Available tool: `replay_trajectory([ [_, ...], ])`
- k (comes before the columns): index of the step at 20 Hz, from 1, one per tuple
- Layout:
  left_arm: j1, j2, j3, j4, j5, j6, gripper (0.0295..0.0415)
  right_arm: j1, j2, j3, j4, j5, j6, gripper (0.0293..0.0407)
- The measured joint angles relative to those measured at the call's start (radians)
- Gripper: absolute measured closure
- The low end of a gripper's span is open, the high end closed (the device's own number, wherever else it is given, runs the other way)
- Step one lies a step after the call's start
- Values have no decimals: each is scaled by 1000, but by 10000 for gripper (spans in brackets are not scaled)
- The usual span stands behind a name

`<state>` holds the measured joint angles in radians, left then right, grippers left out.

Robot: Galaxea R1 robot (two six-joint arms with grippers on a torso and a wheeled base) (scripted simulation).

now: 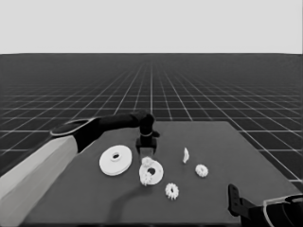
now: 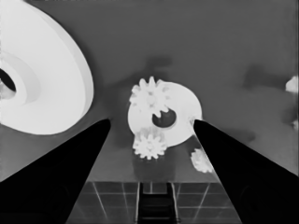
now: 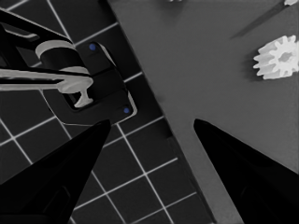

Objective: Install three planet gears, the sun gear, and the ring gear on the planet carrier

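The right pincer [image 1: 233, 195] waits at the near right corner of the counter [image 1: 246, 156], far from the smaller round part [image 1: 157, 171]. Its fingers [image 3: 233, 158] are spread apart and hold nothing.

A small gear [image 1: 172, 190] lies flat on the counter, just nearer than the smaller round part. Another gear [image 1: 201, 170] lies to the right of that part, well apart from it.

The smaller round part lies flat near the middle of the counter. One gear [image 2: 150, 96] sits on top of it, beside its wide hole. Another gear [image 2: 149, 144] touches its near rim, and I cannot tell if it sits right on it.

The left pincer [image 1: 146, 152] hangs just above the far edge of the smaller round part. Its fingers [image 2: 79, 154] are wide apart and hold nothing.

The thin white piece [image 1: 185, 155] stands a bit farther and to the right of the smaller round part. The larger round part [image 1: 115, 161] lies just to the left of it, not touching.
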<state>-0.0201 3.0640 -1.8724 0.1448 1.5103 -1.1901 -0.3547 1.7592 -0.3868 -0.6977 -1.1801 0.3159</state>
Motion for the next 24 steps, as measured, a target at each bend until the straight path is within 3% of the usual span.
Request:
replay_trajectory([
  [2, -1, 0, 0, -1, 0, 0, 326, 0, 0, 0, 0, 0, 0, 315],
  [3, -79, -266, 462, 66, -335, 481, 302, 0, 0, 0, 0, 0, 0, 315],
  [4, -180, -652, 869, 107, -542, 912, 297, 0, 0, 0, 0, 0, 0, 315],
  [5, -241, -935, 1107, 131, -661, 1171, 310, 0, 0, 0, 0, 0, 0, 315],
  [7, -294, -1185, 1335, 153, -774, 1413, 323, 0, 0, 0, 0, 0, 0, 315],
  [12, -320, -1301, 1446, 164, -830, 1532, 326, 0, 0, 0, 0, 0, 0, 315],
  [13, -321, -1304, 1450, 165, -831, 1536, 326, 271, 210, -229, 315, -174, 394, 304],
  [14, -321, -1306, 1452, 165, -832, 1538, 326, 347, 359, -478, 424, -225, 559, 307],
  [15, -322, -1307, 1453, 165, -833, 1539, 326, 360, 448, -656, 474, -252, 628, 311],
  [18, -322, -1309, 1454, 165, -834, 1541, 326, 364, 563, -900, 527, -285, 681, 315],
  [22, -322, -1309, 1455, 165, -834, 1541, 326, 363, 595, -966, 539, -293, 686, 315],
  [24, -322, -1309, 1455, 165, -834, 1541, 326, 229, 629, -1043, 431, -214, 662, 315],
])
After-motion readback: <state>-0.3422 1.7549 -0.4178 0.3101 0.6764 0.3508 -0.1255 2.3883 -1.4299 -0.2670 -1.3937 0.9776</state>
